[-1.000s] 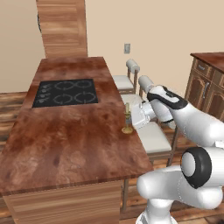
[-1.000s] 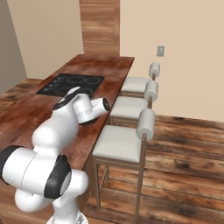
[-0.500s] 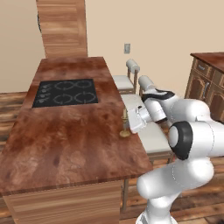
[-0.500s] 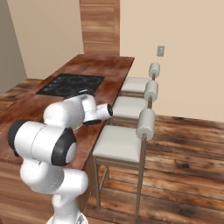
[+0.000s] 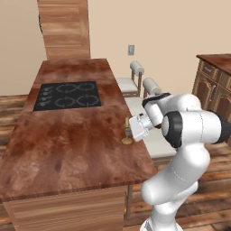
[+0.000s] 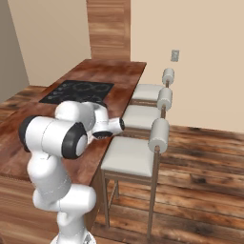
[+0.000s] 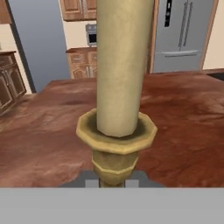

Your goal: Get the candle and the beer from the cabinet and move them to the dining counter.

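The candle (image 5: 127,132), a cream taper in a small brass holder, stands upright at the right edge of the dining counter (image 5: 67,140), a little in front of the black cooktop (image 5: 67,94). My gripper (image 5: 133,128) is shut on the candle from the stool side. Up close in the hand view, the candle (image 7: 120,65) rises from the brass holder (image 7: 116,144) over the reddish wood top (image 7: 183,127). Its foot shows in the left base view, but I cannot tell whether it touches the counter. In the right base view my own arm (image 6: 71,128) covers the hand. The beer is out of view.
White-cushioned stools (image 6: 136,155) line the counter's right side, just under my hand. A dark wooden base cabinet (image 5: 214,88) stands at the far right. Beyond the counter, the hand view takes in a steel fridge (image 7: 183,35) and wooden cabinets (image 7: 81,8).
The candle has come down and slightly nearer along the counter's right edge. My arm has folded, its elbow swinging up toward the cameras. The grip on the candle has stayed shut.
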Motion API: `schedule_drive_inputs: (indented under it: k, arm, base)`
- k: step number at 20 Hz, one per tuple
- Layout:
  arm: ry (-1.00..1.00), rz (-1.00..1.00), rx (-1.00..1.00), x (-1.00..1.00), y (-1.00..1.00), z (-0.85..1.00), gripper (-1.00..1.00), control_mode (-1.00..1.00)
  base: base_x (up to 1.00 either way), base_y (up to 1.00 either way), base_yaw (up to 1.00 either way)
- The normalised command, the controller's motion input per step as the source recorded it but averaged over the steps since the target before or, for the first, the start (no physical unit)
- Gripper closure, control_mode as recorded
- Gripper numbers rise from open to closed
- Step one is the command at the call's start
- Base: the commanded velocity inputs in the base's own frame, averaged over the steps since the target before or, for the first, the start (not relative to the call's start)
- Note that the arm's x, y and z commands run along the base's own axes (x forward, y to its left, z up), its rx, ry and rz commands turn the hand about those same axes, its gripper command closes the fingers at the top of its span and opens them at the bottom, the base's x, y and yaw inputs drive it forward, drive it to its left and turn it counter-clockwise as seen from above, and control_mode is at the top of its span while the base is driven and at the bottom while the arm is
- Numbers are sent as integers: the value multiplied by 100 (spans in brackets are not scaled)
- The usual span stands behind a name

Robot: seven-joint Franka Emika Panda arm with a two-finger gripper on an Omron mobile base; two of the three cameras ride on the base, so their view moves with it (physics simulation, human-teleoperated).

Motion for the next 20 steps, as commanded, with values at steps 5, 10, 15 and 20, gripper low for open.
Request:
schedule_drive_inputs:
  k: [5,10,15,20]
  arm:
    - [0,4,0,19,0,-25,100,-100]
    - [0,5,0,17,0,-26,100,-100]
    - [0,6,0,18,0,-28,100,-100]
    - [0,5,0,24,0,-31,100,-100]
  base:
    - [0,0,0]
    - [0,0,0]
    - [0,0,0]
    - [0,0,0]
